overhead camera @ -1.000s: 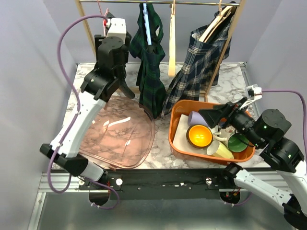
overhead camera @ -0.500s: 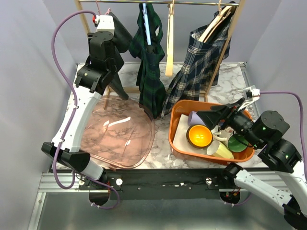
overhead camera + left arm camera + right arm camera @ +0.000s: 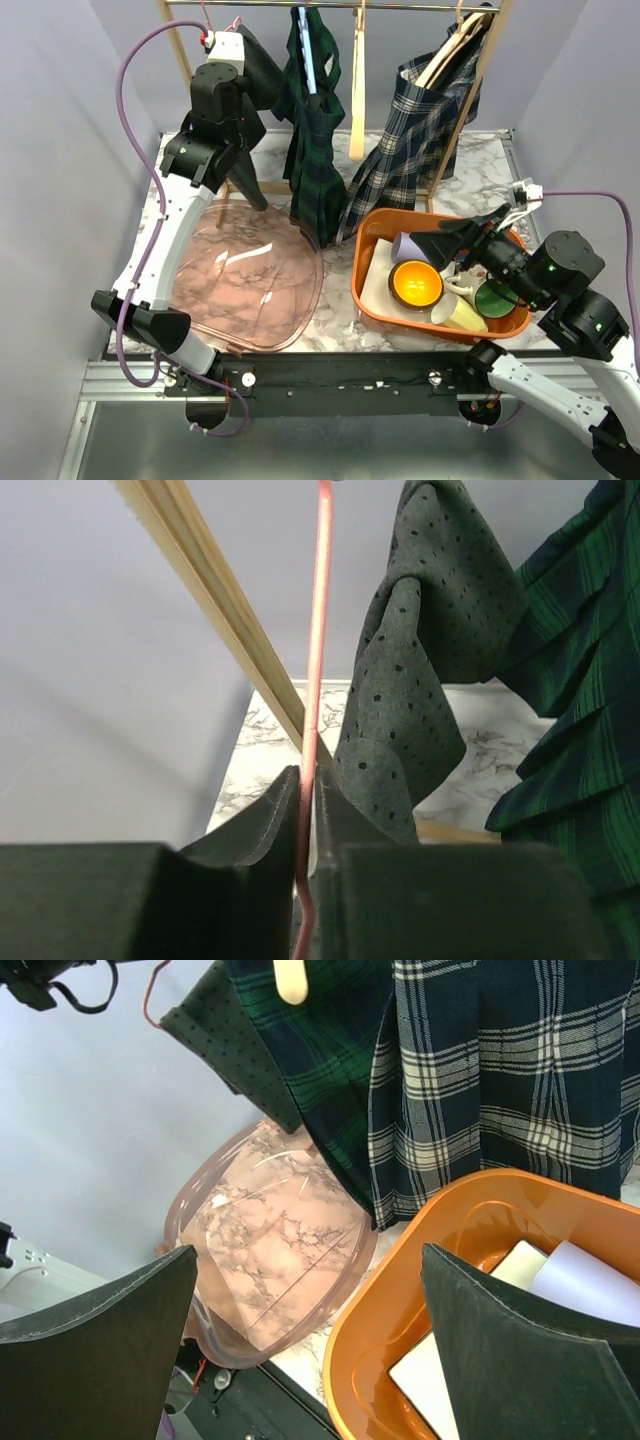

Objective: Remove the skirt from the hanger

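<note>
The left gripper (image 3: 308,802) is pressed together on the thin wire of the pink hanger (image 3: 319,630), one dark finger (image 3: 262,815) on each side and the wire running straight up out of the slit between them. Just right of that wire hangs the grey dotted skirt (image 3: 420,670), bunched into a narrow fold. Its long axis is close to vertical, the top going out of the upper edge of the wrist view and the loose end pointing down toward the marble table (image 3: 480,770). How the cloth is fixed to the hanger cannot be told from here, since that part is cut off. A wooden rack post (image 3: 215,600) slants behind the wire, and the green plaid skirt (image 3: 580,690) fills the right edge, touching the grey one. The top view shows what the wrist view does not. There the left gripper (image 3: 232,42) is raised to the rack's rail (image 3: 400,6), with the grey dotted skirt (image 3: 262,68) a small dark shape beside it, against the green plaid skirt (image 3: 315,130). A navy plaid skirt (image 3: 420,140) hangs further right. The right gripper (image 3: 470,232) is spread wide and holds nothing, above the orange bin (image 3: 372,290) of cups. A pink translucent lid (image 3: 250,280) lies on the table under the left arm. The right wrist view catches the grey dotted skirt (image 3: 225,1030) from below, upper left, with the lid (image 3: 280,1250) under it
</note>
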`<act>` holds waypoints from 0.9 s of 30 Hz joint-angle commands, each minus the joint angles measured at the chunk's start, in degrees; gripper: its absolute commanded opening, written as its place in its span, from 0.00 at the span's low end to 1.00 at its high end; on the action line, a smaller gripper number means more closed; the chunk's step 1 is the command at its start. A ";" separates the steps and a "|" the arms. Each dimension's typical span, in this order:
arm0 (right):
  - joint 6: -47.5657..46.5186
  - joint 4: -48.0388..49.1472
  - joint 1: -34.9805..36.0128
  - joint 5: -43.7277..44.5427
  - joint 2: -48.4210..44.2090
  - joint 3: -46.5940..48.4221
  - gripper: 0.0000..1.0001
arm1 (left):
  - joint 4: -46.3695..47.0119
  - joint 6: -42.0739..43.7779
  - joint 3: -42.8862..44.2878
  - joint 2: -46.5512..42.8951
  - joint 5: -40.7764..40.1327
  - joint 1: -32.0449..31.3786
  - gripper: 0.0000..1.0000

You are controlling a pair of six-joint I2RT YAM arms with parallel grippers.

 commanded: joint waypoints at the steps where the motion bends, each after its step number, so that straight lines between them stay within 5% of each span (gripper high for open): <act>1: -0.49 1.96 0.40 -3.42 -0.22 1.60 1.00 | 1.19 1.02 2.74 -0.35 3.60 0.54 0.03; 18: -1.38 5.91 0.40 -6.16 -1.71 0.28 0.99 | 5.76 6.47 10.66 -0.88 5.80 0.54 0.00; 27: -3.48 3.45 0.40 -4.66 1.19 2.83 0.99 | 5.58 4.89 7.23 -5.19 9.75 0.45 0.00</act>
